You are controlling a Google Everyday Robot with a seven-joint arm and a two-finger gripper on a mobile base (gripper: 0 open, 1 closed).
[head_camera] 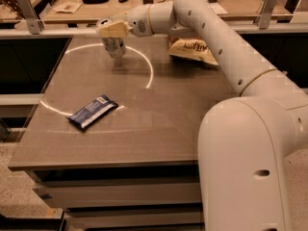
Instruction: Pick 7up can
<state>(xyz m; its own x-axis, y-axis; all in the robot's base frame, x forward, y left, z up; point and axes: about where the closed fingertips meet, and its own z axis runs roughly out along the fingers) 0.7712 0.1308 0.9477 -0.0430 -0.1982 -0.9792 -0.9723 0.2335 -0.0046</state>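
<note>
The 7up can [115, 47] is a small silvery-grey can at the far left of the table [159, 109]. It hangs slightly tilted, and its base looks just clear of the tabletop, with a shadow under it. My gripper [113, 31] reaches in from the right and is shut on the can's upper part. Its cream fingers [115, 28] cover the can's top. The white arm [216, 47] stretches across the right side of the table.
A dark blue snack bar [93, 112] lies flat near the table's front left. A brown-and-yellow chip bag [192, 49] lies at the far right, partly under the arm. A rail and another cluttered desk [86, 8] stand behind the table.
</note>
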